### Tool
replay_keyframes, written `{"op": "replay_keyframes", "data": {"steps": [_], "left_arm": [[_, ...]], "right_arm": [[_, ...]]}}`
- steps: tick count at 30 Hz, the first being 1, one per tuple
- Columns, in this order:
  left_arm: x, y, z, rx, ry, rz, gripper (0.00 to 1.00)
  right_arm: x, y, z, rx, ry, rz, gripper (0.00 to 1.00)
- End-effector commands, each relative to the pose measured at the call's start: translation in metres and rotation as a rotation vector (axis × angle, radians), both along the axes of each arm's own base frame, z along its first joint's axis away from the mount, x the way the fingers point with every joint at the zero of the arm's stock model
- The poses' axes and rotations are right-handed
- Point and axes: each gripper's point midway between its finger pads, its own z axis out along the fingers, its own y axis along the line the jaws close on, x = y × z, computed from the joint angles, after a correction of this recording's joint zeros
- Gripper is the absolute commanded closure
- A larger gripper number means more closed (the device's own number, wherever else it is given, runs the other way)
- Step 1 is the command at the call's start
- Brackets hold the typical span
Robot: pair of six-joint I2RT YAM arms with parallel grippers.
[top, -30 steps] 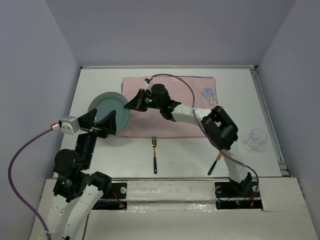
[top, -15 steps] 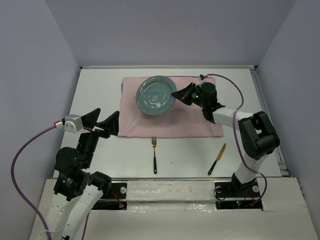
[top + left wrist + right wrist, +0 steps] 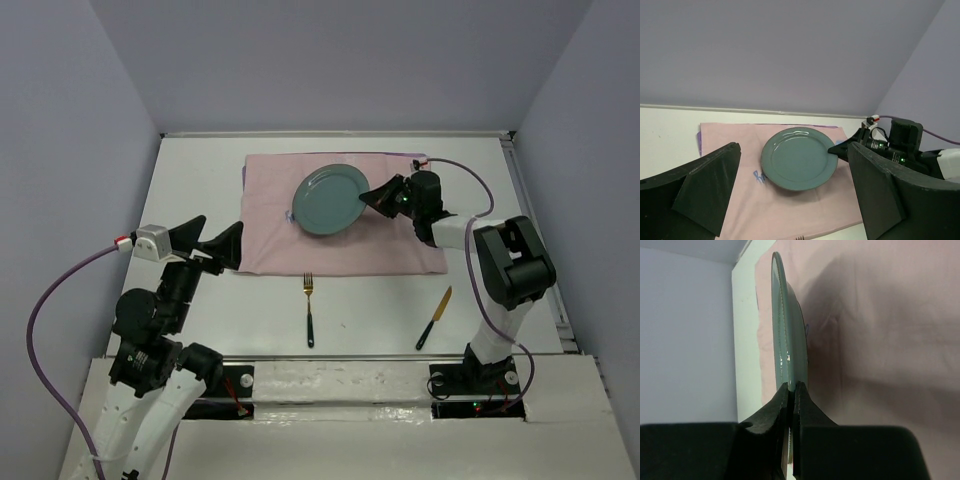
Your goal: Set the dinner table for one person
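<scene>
A teal plate [image 3: 328,200] is over the middle of the pink cloth [image 3: 270,240] on the white dinner table [image 3: 200,180]. My right gripper [image 3: 372,197] is shut on the plate's right rim. In the right wrist view the plate [image 3: 785,330] shows edge-on, pinched between the fingertips of the right gripper [image 3: 792,387]. The plate [image 3: 799,157] casts a shadow on the cloth [image 3: 790,210] and seems held just above it. My left gripper [image 3: 212,245] is open and empty, off the cloth's near left corner.
A gold fork with a dark handle [image 3: 309,310] lies on the table in front of the cloth. A gold knife with a dark handle [image 3: 433,318] lies at an angle to its right. The right arm [image 3: 505,265] covers the table's right side.
My right gripper has carried the plate from the table's left side, beside my left gripper, rightward to the middle of the cloth. The left gripper has hardly moved.
</scene>
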Motion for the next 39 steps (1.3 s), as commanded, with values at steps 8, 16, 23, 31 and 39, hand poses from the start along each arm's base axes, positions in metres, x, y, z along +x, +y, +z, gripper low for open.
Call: {"op": "replay_keyframes", "data": {"steps": [8, 16, 23, 31, 39], "left_arm": [[0.003, -0.006, 0.005, 0.003, -0.02, -0.025, 0.01], [0.003, -0.007, 0.005, 0.004, -0.018, -0.025, 0.01], [0.001, -0.006, 0.007, -0.002, -0.023, -0.026, 0.01], [0.0, -0.006, 0.007, -0.003, -0.024, -0.031, 0.01], [-0.004, -0.01, 0.009, -0.002, -0.037, -0.057, 0.01]], "right_arm": [[0.011, -0.005, 0.035, 0.069, -0.157, 0.005, 1.0], [0.003, -0.014, 0.003, 0.012, -0.083, 0.002, 0.8], [-0.008, -0.026, -0.037, -0.109, 0.023, -0.017, 0.6], [-0.014, -0.059, -0.054, -0.319, 0.071, -0.1, 0.37], [-0.033, -0.1, 0.001, -0.527, -0.055, -0.184, 0.33]]}}
